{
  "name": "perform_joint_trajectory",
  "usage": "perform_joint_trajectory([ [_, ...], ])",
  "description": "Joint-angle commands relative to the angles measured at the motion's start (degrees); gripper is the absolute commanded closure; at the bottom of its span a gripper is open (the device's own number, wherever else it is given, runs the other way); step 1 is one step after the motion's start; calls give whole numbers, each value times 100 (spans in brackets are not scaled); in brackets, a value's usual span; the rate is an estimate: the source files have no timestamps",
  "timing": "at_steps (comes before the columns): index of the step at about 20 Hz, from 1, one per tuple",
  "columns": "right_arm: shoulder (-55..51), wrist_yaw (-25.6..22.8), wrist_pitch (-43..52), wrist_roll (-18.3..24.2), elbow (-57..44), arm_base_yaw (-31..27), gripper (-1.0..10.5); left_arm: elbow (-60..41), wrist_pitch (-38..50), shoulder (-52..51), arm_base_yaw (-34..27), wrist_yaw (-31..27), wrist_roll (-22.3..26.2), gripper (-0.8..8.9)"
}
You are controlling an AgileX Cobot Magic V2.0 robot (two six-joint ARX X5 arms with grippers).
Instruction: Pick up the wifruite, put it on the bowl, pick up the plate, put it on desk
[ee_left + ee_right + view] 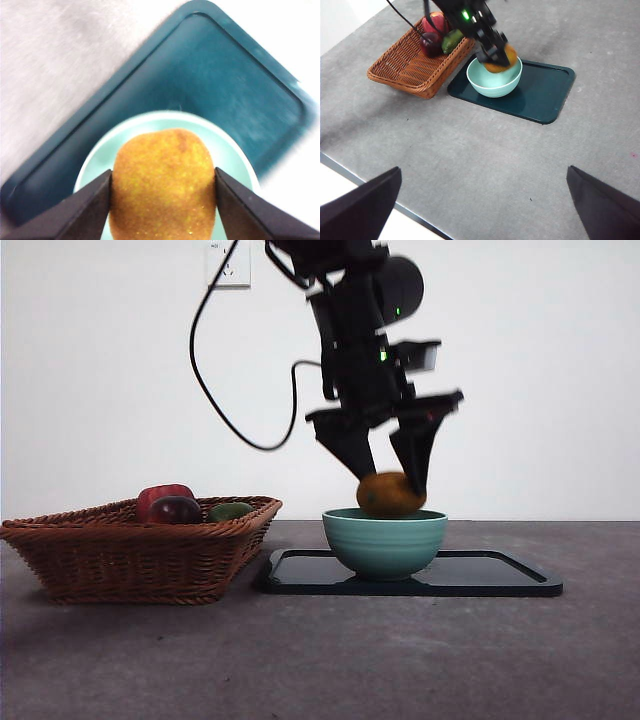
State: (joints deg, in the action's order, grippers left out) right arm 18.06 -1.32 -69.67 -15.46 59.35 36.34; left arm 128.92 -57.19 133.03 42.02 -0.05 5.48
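Item: wifruite [162,182], clamped by its long sides in my left gripper [388,480], long axis running along the jaw faces, held directly over the teal bowl [385,540] at rim level; right gripper [485,210] apart, idle.

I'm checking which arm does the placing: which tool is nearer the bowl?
Left. The left tool grips the wifruite directly above the bowl; the right tool waits open, off toward the front of the desk.
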Motion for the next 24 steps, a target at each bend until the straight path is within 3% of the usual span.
perform_joint_trajectory([
  [1,7,-15,55,-68,48,39,344,481,-551,138,24,7,55,511],
  [14,7,2,39,-131,48,39,344,570,-2190,-1611,-256,9,-507,512],
  [18,7,-2,15,-177,48,39,344,-166,-2295,-2649,-514,2,-610,512],
  [24,7,0,20,-199,48,39,344,-1648,-2297,-4050,-1309,-44,-1167,512],
])
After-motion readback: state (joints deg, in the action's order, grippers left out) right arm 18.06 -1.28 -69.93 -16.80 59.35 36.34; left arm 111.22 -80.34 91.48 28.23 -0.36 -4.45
